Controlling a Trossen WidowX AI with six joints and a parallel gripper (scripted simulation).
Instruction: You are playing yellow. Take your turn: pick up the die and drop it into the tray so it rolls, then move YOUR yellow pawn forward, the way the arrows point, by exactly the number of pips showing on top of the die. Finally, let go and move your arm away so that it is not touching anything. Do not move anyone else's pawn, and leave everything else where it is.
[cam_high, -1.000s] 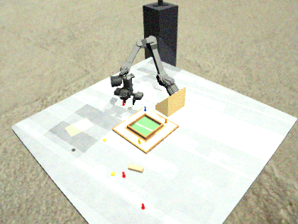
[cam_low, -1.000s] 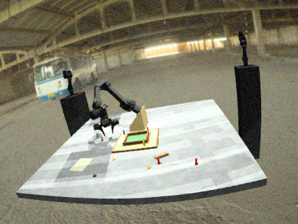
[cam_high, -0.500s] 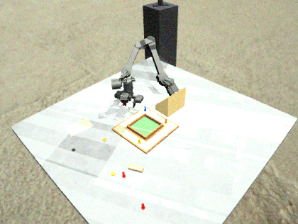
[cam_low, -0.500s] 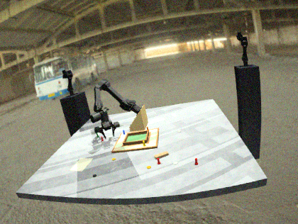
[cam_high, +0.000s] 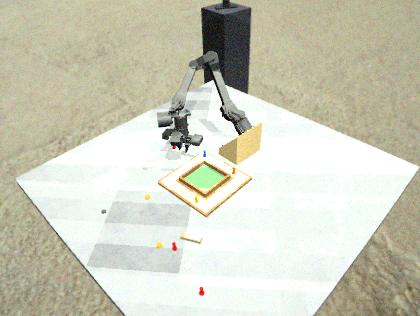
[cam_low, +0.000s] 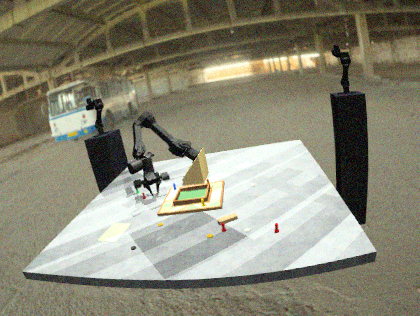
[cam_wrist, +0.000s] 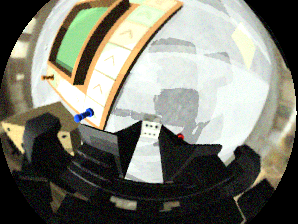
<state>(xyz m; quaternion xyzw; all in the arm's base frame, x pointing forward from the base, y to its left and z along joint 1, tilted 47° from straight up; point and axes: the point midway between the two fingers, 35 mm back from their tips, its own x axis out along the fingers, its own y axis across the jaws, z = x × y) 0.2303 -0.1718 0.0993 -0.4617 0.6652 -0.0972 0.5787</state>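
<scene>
My gripper (cam_high: 183, 149) (cam_low: 155, 194) (cam_wrist: 150, 124) is low over the table, left of the board. Its fingertips are closed in on both sides of the white die (cam_wrist: 151, 128), whose pips face the wrist camera; the fingers hide the die in the top and exterior views. The yellow pawn (cam_high: 196, 199) (cam_low: 203, 202) stands upright on the near side of the square board (cam_high: 182, 199) (cam_low: 167, 212) (cam_wrist: 111, 60), which has arrows on its tiles. The tray (cam_high: 192, 187) (cam_low: 190, 202) (cam_wrist: 100, 46), green inside with brown walls, is in the board's middle and looks empty.
A red pawn (cam_high: 174, 147) (cam_low: 144, 196) (cam_wrist: 180, 136) stands close beside the fingers, with a green pawn (cam_low: 137, 191) behind. A blue pawn (cam_high: 204, 154) (cam_wrist: 84, 115) and an orange pawn (cam_high: 233, 171) stand on the board. A tan panel (cam_high: 249, 145) (cam_low: 199, 169) rises behind it. A wooden block (cam_high: 191, 237) lies in front.
</scene>
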